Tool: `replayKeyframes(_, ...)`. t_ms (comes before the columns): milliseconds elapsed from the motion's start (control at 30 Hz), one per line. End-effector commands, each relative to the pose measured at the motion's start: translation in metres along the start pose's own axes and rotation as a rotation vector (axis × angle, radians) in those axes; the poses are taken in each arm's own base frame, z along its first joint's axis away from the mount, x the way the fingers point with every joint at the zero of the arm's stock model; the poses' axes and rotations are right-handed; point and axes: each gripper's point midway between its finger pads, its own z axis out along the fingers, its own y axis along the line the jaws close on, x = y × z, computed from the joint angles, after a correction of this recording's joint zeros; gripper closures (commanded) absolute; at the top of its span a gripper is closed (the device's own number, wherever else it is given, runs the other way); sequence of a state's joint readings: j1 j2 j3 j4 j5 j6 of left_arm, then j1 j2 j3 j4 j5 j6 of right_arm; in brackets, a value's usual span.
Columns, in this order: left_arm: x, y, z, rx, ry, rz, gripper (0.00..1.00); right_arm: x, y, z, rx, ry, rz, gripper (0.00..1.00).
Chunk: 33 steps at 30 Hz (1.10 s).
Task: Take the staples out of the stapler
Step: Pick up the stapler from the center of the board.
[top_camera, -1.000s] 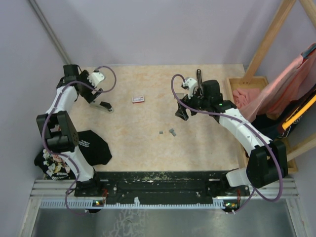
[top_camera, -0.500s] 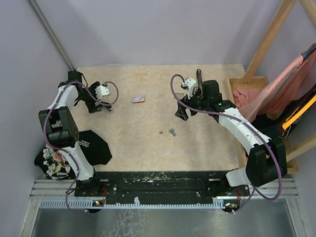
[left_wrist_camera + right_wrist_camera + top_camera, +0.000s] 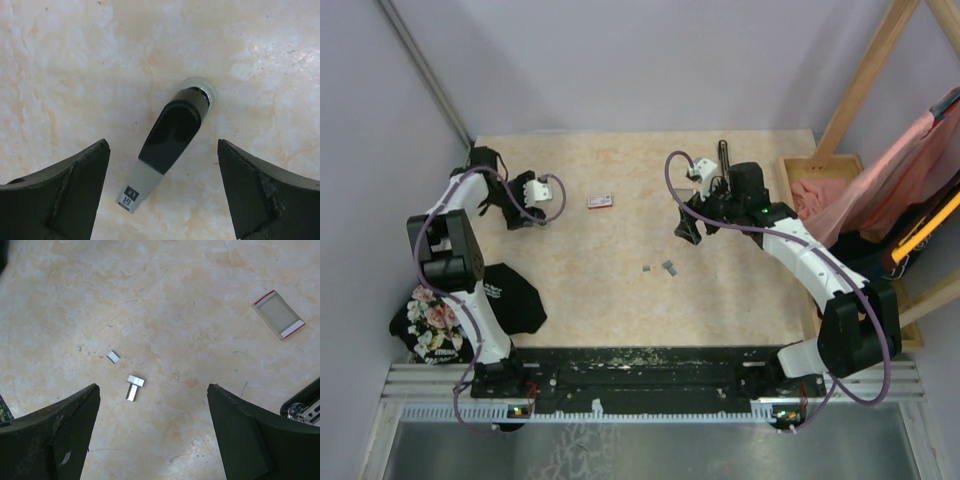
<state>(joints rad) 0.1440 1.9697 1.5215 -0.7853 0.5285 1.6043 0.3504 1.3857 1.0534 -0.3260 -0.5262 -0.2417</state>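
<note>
The stapler (image 3: 170, 142), black with a grey front end, lies flat on the table. My left gripper (image 3: 161, 150) hangs open above it, one finger on either side and neither touching. In the top view the left gripper (image 3: 525, 208) covers most of the stapler at the table's left. Three tiny grey staples (image 3: 132, 387) lie loose on the table, two touching and one (image 3: 113, 356) a little apart. They also show as the small grey staples (image 3: 667, 267) near the middle. My right gripper (image 3: 686, 230) is open and empty, hanging beside them; from its wrist the right gripper (image 3: 152, 390) frames the staples.
A small red-and-white box (image 3: 601, 201) lies between the arms. A black T-shirt (image 3: 510, 295) and floral cloth (image 3: 428, 325) lie at the near left. A wooden crate with pink cloth (image 3: 818, 190) and a wooden post (image 3: 865, 80) stand at the right.
My left arm has swung its gripper to the right and come to hang over the stapler. The right arm, the staples and the box have not moved.
</note>
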Motion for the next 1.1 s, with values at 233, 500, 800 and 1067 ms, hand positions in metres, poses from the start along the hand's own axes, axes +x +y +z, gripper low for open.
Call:
replayKeyframes(233, -0.009, -0.007, 0.033, 0.045, 0.001, 0.063, 0.25, -0.005, 0.000, 0.002, -0.015, -0.023, -0.030, 0.12)
replayKeyframes(500, -0.017, -0.008, 0.038, 0.041, -0.011, 0.034, 0.47, -0.005, 0.001, 0.002, -0.017, -0.024, -0.033, 0.12)
replayKeyframes(800, -0.046, 0.009, 0.049, -0.089, 0.021, -0.035, 0.60, -0.007, 0.002, 0.001, -0.021, -0.026, -0.033, 0.12)
replayKeyframes(1067, -0.089, -0.006, 0.064, -0.104, -0.008, -0.090, 0.73, -0.009, 0.003, -0.002, -0.021, -0.036, -0.040, 0.12)
